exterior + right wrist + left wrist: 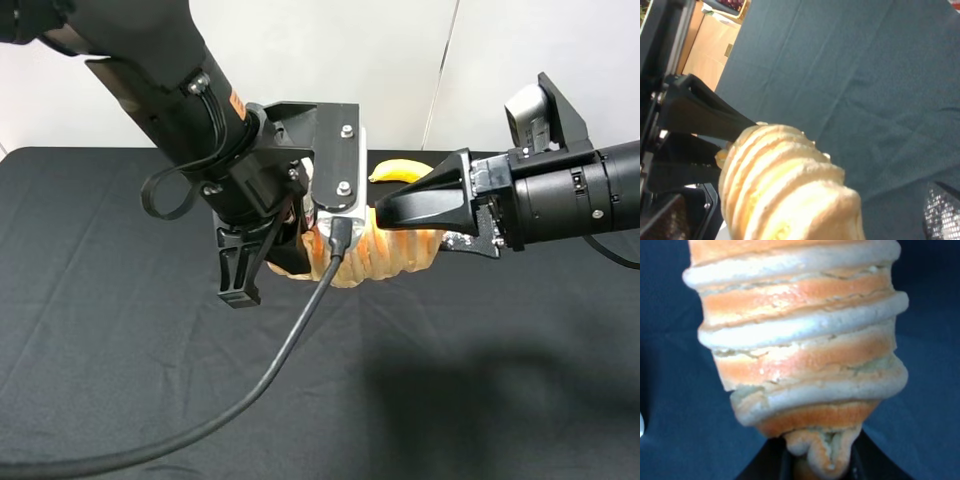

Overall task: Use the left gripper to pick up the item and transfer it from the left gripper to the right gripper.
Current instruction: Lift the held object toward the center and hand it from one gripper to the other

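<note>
Over the black surface (100,350), handover: left gripper (300,245) clamps item (395,255); right gripper (405,225) fingers (425,200), apart, should close next.

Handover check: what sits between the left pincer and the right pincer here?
The bread roll spans that gap, seen in the exterior high view: left pincer shut on one end, right pincer open at the other.

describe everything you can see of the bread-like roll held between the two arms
The roll is a tan loaf of orange-brown segments parted by pale beige ridges, with a cracked, crust-like surface. It hangs roughly level above the black cloth, one end pinched in the shut left gripper. The open right gripper lies over its other end; contact cannot be told.
</note>
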